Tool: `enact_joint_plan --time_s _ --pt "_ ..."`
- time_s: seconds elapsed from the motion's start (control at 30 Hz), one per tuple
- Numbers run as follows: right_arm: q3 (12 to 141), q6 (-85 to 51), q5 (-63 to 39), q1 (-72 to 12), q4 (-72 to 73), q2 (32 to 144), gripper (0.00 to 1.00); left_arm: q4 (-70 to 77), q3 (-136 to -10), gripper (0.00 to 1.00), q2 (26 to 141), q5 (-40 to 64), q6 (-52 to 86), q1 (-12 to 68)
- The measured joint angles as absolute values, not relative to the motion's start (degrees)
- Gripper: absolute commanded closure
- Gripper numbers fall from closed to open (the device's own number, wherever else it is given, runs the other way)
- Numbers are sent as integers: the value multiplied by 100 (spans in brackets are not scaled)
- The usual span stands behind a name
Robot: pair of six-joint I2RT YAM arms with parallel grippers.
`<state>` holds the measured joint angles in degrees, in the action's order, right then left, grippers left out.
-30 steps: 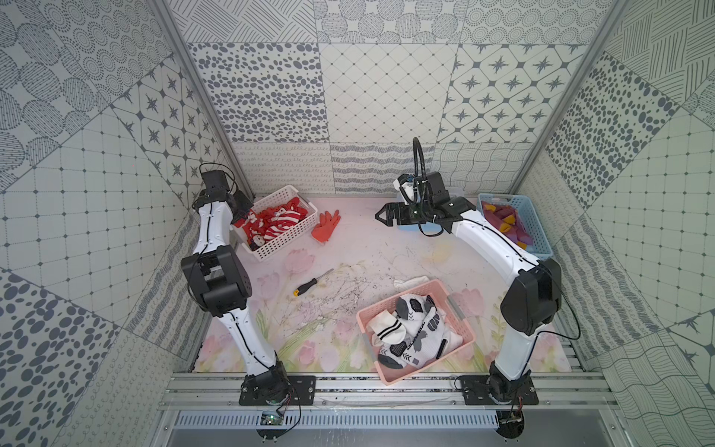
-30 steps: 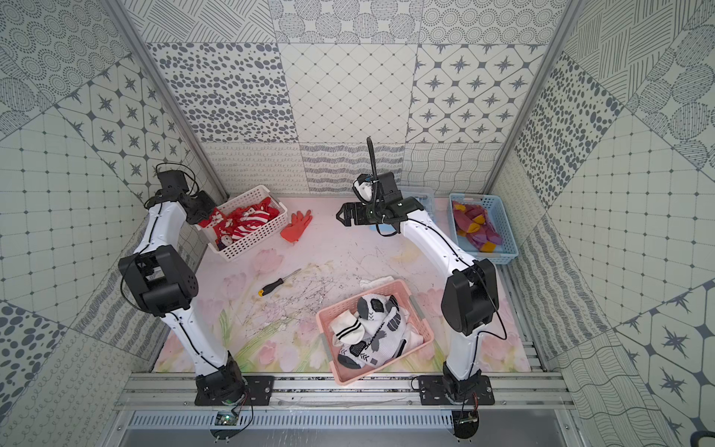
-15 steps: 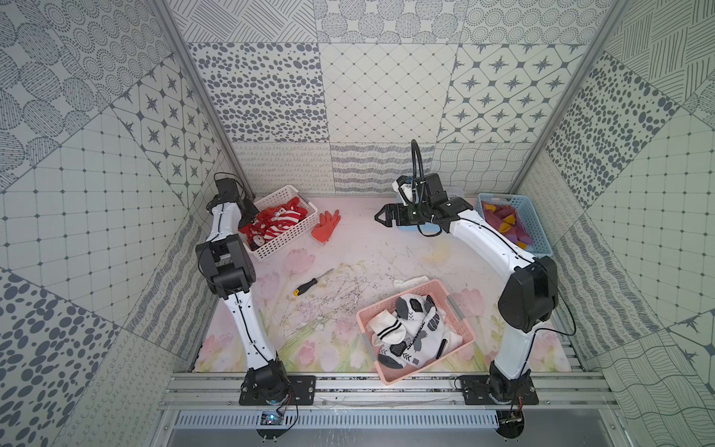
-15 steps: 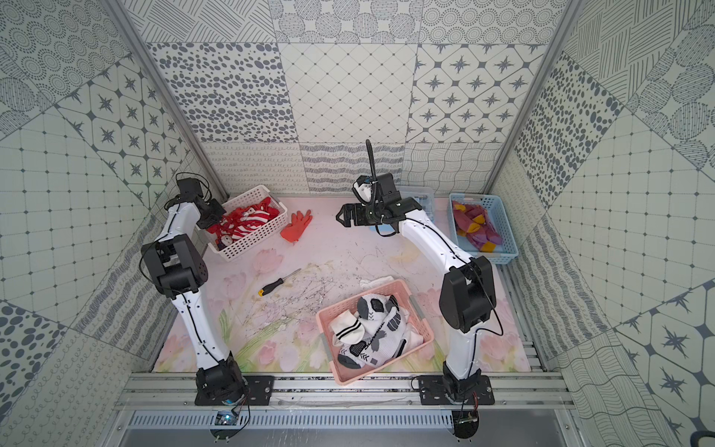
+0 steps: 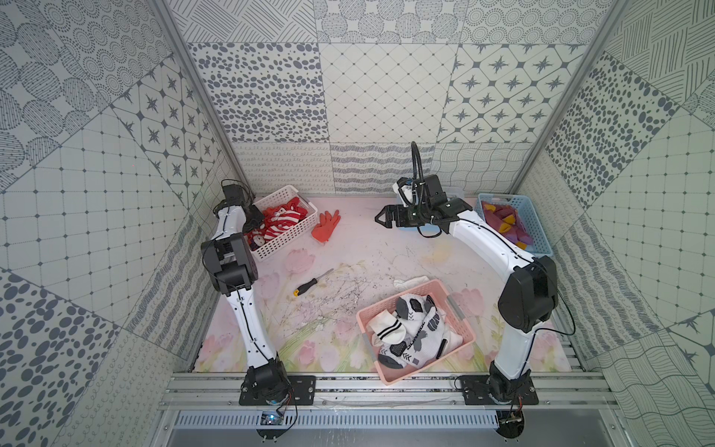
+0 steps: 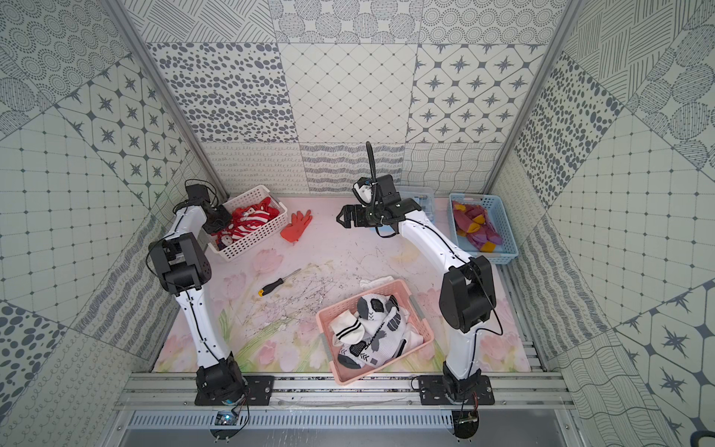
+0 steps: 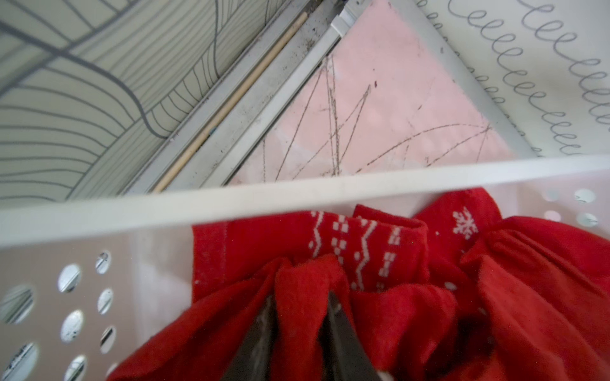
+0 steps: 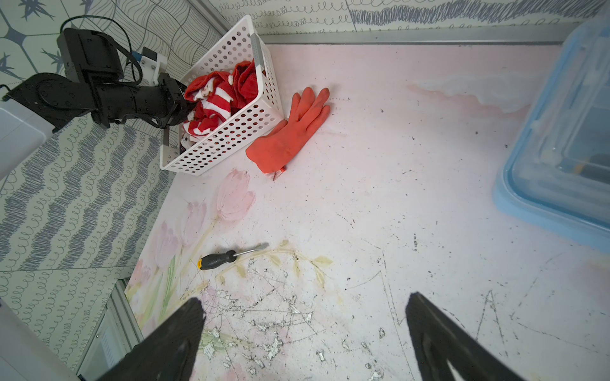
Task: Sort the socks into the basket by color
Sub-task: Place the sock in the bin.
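At the near edge of the surface (image 5: 348, 247), white socks (image 5: 414, 333) fill a pink basket (image 5: 460, 309). Farther back, the right hand (image 5: 381, 220) hangs wide open and empty. Beyond, the left hand (image 7: 298, 333) pinches a red sock (image 7: 303, 290) in the white basket (image 5: 294, 232), grip loosening or firm unclear.

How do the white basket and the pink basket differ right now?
The white basket holds red socks and stands at the far side by the wall; the pink basket holds white socks and sits near the front. The left gripper is down inside the white basket with red fabric between its fingers; no gripper is at the pink basket. Both are perforated plastic, each filled with one color.
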<state>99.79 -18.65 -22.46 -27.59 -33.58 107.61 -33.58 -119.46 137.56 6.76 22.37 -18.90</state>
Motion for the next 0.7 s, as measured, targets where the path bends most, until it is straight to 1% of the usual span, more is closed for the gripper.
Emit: enact_joint_plan --time_s 0.1,0.2,0.33,0.53,0.7 --pt "9979 -1868 -2209 -2759 -3347 10761 2 -3371 -11885 49 13638 729 2222 -1885" --pt "9981 -1868 -2167 -2755 -3347 10761 2 -3371 -11793 41 13441 799 2196 -1881" --pt "9981 -1868 -2137 -2751 -3343 10761 2 -3395 -11657 35 13131 873 2132 -1874" --pt "9981 -1876 -2049 -2751 -3326 10761 2 -3404 -11424 30 12595 976 1944 -1876" --pt "9981 -1922 -1686 -2751 -3433 10757 2 -3398 -11166 22 11992 1039 1774 -1870"
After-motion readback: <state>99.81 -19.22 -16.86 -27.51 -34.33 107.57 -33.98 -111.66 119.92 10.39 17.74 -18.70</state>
